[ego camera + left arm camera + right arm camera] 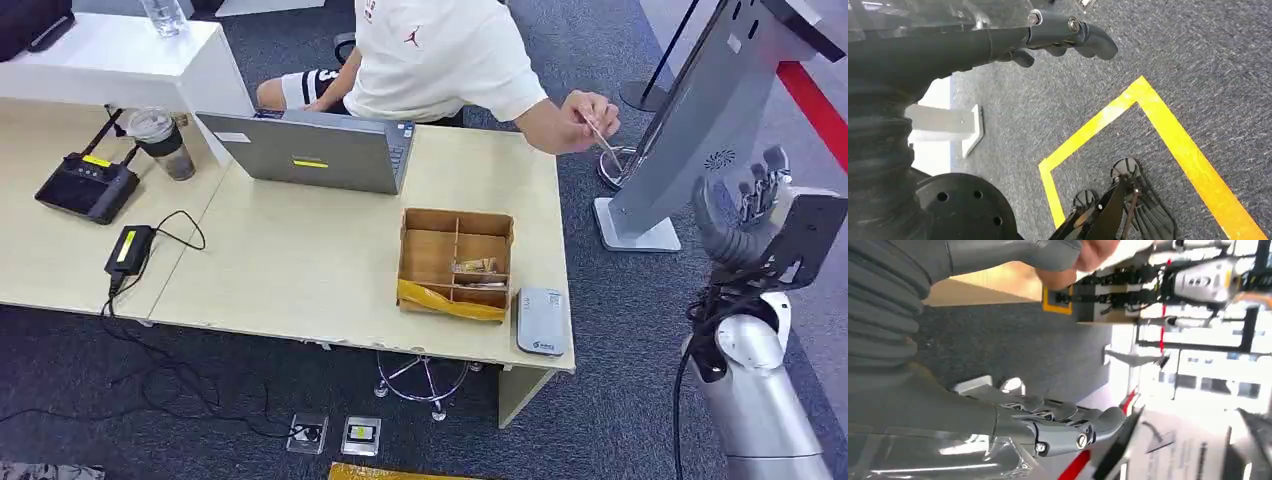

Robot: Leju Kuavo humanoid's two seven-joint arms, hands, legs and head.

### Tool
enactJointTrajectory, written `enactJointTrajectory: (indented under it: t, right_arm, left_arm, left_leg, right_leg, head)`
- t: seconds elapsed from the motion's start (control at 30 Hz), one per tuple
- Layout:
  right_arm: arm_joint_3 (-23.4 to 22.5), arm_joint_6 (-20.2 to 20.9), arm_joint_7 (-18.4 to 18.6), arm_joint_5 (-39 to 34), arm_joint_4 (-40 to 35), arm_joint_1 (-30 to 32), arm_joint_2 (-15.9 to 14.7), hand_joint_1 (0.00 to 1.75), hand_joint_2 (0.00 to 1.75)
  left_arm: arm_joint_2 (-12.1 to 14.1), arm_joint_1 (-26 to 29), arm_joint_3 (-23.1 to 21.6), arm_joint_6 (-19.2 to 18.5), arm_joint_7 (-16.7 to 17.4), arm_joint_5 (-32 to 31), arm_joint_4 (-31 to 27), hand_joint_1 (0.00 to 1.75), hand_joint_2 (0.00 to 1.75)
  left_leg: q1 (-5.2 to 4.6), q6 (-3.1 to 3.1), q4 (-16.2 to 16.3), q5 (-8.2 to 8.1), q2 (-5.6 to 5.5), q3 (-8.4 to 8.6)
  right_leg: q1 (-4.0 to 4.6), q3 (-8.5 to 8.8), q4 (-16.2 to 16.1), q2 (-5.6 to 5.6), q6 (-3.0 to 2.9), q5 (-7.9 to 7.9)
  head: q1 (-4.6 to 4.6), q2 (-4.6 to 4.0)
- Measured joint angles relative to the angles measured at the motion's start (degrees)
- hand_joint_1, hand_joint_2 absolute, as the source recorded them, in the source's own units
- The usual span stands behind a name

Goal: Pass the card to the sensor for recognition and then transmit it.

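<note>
**Desk:** What's in the head view?

**Operator:** I take the thin pale strip (603, 140) for the card. It's pinched in the person's hand (585, 115) at upper right, beside the slanted grey kiosk (700, 120). The flat grey sensor pad (541, 321) lies at the lower right corner of the pale wooden table (300, 260), just beside the brown divided box (455, 262). My right hand (762, 190) is raised at the right edge, fingers upright and empty.

**Desk:** Left wrist?

**Operator:** My left hand (1058, 40) hangs over grey carpet and yellow floor tape (1168, 130), fingers loosely bent, holding nothing.

**Desk:** Right wrist?

**Operator:** The fingers (1063, 412) lie straight, side by side, with nothing between them.

**Desk:** How will it handle?

**Operator:** Light, stiff and slick, I'd judge. I'd pinch the flat faces near one short edge, leaving the rest free for the sensor.
</note>
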Motion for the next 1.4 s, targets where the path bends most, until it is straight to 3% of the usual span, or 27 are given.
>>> enactJointTrajectory:
  t: [0.3,0.7,1.13,1.4]
  right_arm:
    - [8.3,7.0,-0.2,15.0,-4.9,-1.8,4.8,0.0,1.75]
    - [19.1,14.2,-1.6,34.2,-3.1,-6.9,11.6,0.0,1.75]
    - [24.9,17.0,-2.3,55.9,6.8,-13.0,15.4,0.0,1.75]
    - [26.2,17.2,-2.3,58.0,10.3,-14.5,16.3,0.0,1.75]
  left_arm:
    - [0.5,-0.1,-2.8,-0.9,0.0,-2.7,0.0,0.0,1.75]
    - [1.3,-0.1,-7.3,-1.7,-1.0,-5.1,0.3,0.0,1.75]
    - [0.2,-0.1,-12.0,0.7,-1.0,-8.5,0.3,0.0,1.75]
    - [0.0,-0.1,-14.0,1.2,-0.3,-9.2,0.4,0.0,1.75]
  left_leg:
    - [0.02,-0.01,0.0,0.02,-0.01,-0.01]
    - [0.03,-0.01,0.0,0.03,0.0,-0.04]
    - [0.03,-0.02,0.0,0.03,0.03,-0.04]
    - [0.02,-0.02,0.0,0.03,0.03,-0.06]
  right_leg:
    - [0.04,-0.02,0.0,0.0,0.0,0.0]
    - [0.04,-0.07,0.0,0.01,-0.01,0.0]
    - [0.04,-0.13,0.0,0.06,-0.01,0.0]
    - [0.04,-0.15,0.0,0.07,-0.01,0.0]
  head:
    - [0.0,0.0]
    - [0.02,0.0]
    - [0.0,0.0]
    - [0.0,0.0]
